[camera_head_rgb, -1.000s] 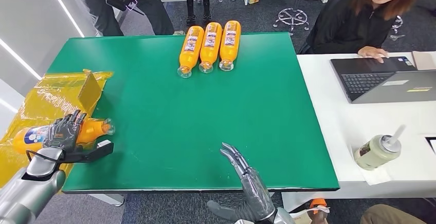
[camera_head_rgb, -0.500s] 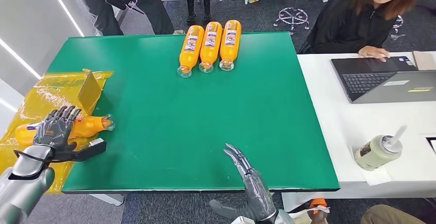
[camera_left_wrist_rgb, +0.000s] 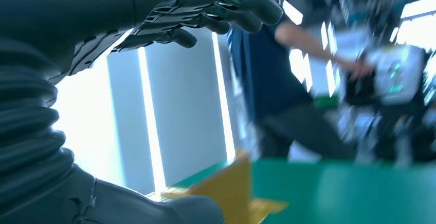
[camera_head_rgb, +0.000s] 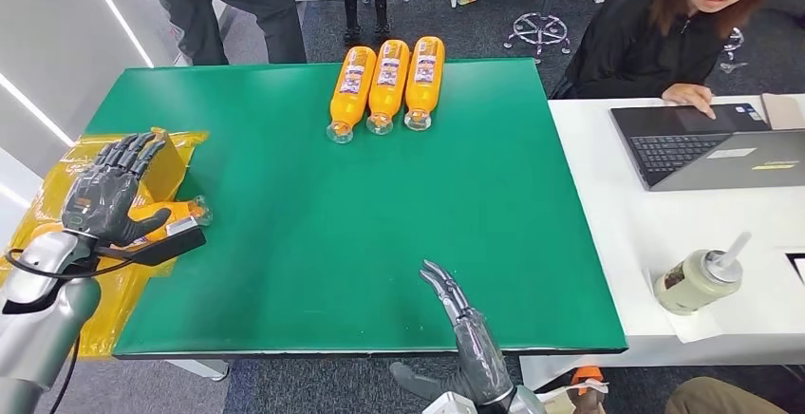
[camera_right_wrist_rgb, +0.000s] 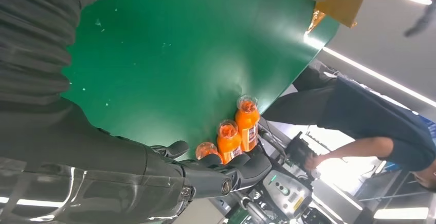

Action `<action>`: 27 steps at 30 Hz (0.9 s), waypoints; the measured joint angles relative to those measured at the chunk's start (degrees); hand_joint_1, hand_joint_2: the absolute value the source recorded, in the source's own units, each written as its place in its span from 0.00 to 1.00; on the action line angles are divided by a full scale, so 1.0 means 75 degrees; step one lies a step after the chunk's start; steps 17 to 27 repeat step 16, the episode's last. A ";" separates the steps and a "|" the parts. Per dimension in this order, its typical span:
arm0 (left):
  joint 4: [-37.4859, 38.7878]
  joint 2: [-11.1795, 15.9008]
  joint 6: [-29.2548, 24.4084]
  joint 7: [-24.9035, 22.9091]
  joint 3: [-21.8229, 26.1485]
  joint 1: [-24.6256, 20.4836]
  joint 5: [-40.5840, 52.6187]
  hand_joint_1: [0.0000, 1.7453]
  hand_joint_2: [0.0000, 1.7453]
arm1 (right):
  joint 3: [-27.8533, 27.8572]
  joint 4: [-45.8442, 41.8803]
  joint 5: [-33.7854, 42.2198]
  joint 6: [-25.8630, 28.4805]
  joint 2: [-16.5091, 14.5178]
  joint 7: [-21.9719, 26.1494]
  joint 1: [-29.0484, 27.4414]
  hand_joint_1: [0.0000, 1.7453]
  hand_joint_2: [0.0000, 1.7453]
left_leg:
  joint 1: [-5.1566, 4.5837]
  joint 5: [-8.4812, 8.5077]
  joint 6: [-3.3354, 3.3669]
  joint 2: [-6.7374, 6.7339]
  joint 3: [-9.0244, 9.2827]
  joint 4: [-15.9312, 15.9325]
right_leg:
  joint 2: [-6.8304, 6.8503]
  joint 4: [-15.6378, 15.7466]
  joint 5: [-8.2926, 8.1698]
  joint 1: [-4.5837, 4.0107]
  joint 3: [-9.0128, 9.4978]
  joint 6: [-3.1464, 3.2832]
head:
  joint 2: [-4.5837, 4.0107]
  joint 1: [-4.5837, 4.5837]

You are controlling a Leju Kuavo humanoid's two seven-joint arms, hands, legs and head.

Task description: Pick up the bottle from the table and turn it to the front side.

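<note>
A wide bare stretch of the green table (camera_head_rgb: 380, 224) is left open between the two hands. The far edge is taken up by three bottles (camera_head_rgb: 387, 86) laid side by side, touching. At the left edge, a bottle (camera_head_rgb: 171, 216) lies on yellow wrapping (camera_head_rgb: 85, 177), with a raised yellow flap (camera_head_rgb: 166, 162) just beyond it; the left hand (camera_head_rgb: 109, 196) is held over it, fingers spread. The right hand (camera_head_rgb: 456, 319) is held up, fingers together, at the near edge. The right edge is bordered by a white desk (camera_head_rgb: 617, 243).

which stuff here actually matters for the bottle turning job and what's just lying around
Part of the job:
- orange bottle on the yellow wrap, under the left hand
- three orange bottles at the far table edge
- right hand

Lying about:
- yellow wrap
- laptop
- drink cup
</note>
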State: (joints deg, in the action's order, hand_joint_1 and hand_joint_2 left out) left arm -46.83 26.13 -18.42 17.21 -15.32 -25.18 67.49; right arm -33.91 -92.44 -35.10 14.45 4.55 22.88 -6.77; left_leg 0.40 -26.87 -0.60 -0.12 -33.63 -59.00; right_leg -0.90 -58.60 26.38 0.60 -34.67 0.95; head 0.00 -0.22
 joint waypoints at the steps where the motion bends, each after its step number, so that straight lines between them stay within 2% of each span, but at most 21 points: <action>1: -0.0284 -0.0092 -0.0183 0.0120 0.0031 0.0134 -0.0205 0.00 1.00 | 0.0003 0.0004 0.0007 0.0008 -0.0001 0.0011 0.0002 0.00 1.00 | 0.0000 0.0000 0.0000 0.0002 -0.0001 0.0000 | 0.0002 0.0001 0.0000 0.0000 0.0001 0.0000 | 0.0000 0.0000; 6: -0.1313 -0.0858 -0.0746 0.0592 0.0072 0.0622 -0.0975 0.00 1.00 | 0.0056 0.0047 -0.0020 -0.0007 -0.0091 0.0005 0.0071 0.00 1.00 | 0.0000 -0.0001 0.0001 0.0014 -0.0003 -0.0001 | 0.0017 0.0004 0.0001 0.0001 0.0006 -0.0001 | 0.0000 0.0001; 10: -0.1832 -0.1494 -0.0760 0.0769 -0.0054 0.0926 -0.1356 0.00 1.00 | 0.0137 0.0044 -0.0113 -0.0157 -0.0233 -0.0094 0.0084 0.00 1.00 | -0.0001 -0.0001 0.0001 0.0012 -0.0002 -0.0004 | 0.0015 0.0005 0.0000 0.0002 0.0007 -0.0001 | 0.0000 -0.0001; 15: -0.2350 -0.2281 -0.0656 0.1283 -0.0326 0.1324 -0.2316 0.00 1.00 | 0.0249 -0.0042 -0.0285 -0.0237 -0.0409 -0.0143 0.0046 0.00 1.00 | 0.0000 -0.0003 0.0004 0.0013 -0.0003 -0.0005 | 0.0016 0.0005 0.0001 0.0002 0.0006 -0.0001 | 0.0000 0.0001; 27: -0.2399 -0.2356 -0.0638 0.1331 -0.0363 0.1363 -0.2406 0.00 1.00 | 0.0261 -0.0052 -0.0288 -0.0238 -0.0423 -0.0142 0.0039 0.00 1.00 | 0.0000 -0.0004 0.0005 0.0013 -0.0004 -0.0005 | 0.0016 0.0005 0.0001 0.0002 0.0006 -0.0001 | 0.0000 0.0001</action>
